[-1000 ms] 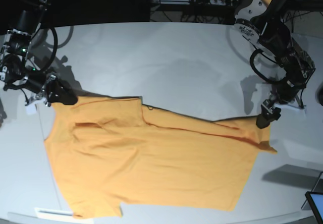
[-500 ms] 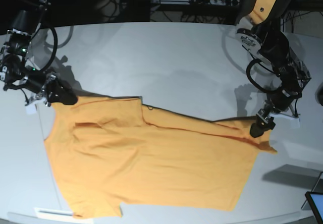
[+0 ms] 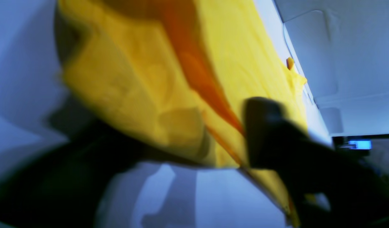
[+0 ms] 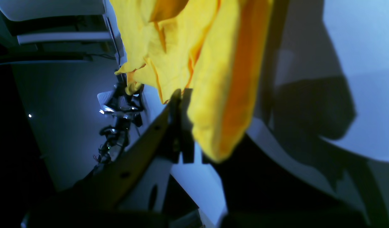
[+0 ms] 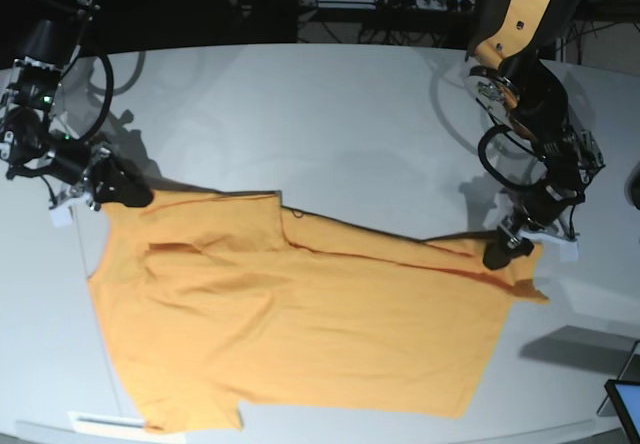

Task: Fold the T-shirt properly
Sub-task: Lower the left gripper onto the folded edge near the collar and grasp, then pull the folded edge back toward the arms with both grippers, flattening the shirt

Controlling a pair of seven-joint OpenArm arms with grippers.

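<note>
In the base view, the T-shirt (image 5: 300, 314) lies only partly on the pale surface (image 5: 320, 114), its hem end toward the view's right and its sleeve end toward the view's left. The right tool (image 5: 130, 192) sits at the shirt's upper left corner with its jaws together, pinching the cloth there. The left tool (image 5: 497, 254) is above the table at the shirt's upper right corner; its jaws are partly open and closing. A small white strip (image 5: 105, 421) lies just beside the shirt's lower left edge.

In the left wrist view, the picture is blurred. The yellow T-shirt (image 3: 143, 79) fills the upper middle, with an orange fold running down it. One dark finger (image 3: 270, 126) of the left tool shows in front of the cloth; the jaws do not grip it yet.

In the right wrist view, the right tool (image 4: 181, 101) is clamped on a bunched edge of the T-shirt (image 4: 181, 47), which hangs in folds above the grey surface (image 4: 356, 38).
</note>
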